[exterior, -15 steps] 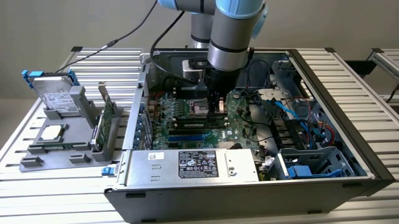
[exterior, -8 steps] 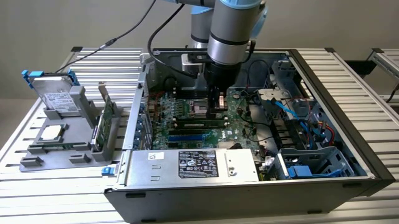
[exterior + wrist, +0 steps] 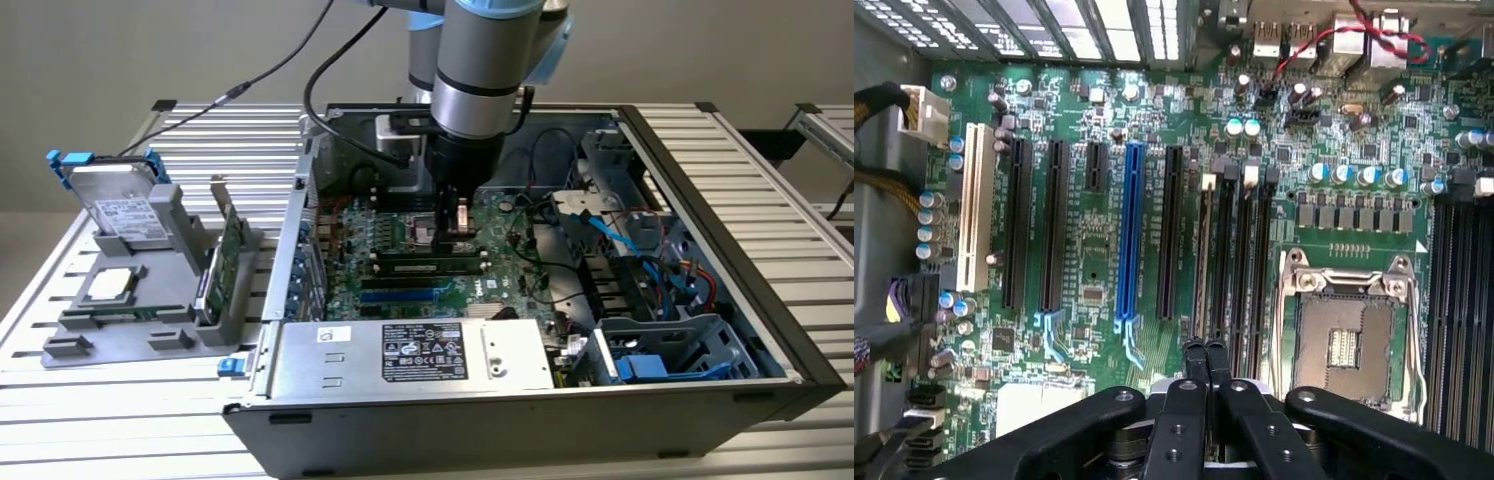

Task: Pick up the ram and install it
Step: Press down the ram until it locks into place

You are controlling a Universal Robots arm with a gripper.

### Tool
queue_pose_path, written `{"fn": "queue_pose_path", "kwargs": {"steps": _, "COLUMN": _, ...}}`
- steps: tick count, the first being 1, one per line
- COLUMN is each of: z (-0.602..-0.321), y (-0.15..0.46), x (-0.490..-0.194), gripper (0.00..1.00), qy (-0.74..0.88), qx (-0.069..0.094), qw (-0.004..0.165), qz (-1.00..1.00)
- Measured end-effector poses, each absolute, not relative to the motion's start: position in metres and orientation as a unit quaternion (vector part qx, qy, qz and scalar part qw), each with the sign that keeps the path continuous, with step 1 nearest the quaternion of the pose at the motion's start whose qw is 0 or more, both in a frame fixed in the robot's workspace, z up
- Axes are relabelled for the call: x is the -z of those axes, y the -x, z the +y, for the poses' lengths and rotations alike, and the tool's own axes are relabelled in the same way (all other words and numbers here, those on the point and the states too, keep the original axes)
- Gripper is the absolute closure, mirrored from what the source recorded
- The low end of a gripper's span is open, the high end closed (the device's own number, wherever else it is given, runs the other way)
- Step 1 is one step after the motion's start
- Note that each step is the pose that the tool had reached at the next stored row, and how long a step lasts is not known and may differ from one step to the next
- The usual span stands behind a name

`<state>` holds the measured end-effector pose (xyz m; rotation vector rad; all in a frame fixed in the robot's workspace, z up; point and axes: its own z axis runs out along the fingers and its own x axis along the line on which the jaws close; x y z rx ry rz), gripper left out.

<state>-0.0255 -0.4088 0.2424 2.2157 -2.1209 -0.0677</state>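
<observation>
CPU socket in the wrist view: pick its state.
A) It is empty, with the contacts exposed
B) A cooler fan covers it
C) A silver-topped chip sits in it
A: the CPU socket on the motherboard shows its bare contact field inside the metal frame, with nothing seated on it.

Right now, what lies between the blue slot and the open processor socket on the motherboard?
In the wrist view: one black expansion slot, then a group of narrow black memory slots, with the gripper over them.
</observation>
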Motion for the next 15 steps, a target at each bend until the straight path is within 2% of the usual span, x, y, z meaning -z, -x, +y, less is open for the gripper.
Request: {"fn": "queue_pose_path", "kwargs": {"steps": 15, "z": -0.4088, "y": 0.0309, "x": -0.2423, "gripper": 0.9, "qy": -0.722, "qx": 0.022, "qw": 0.037, "qz": -0.691}}
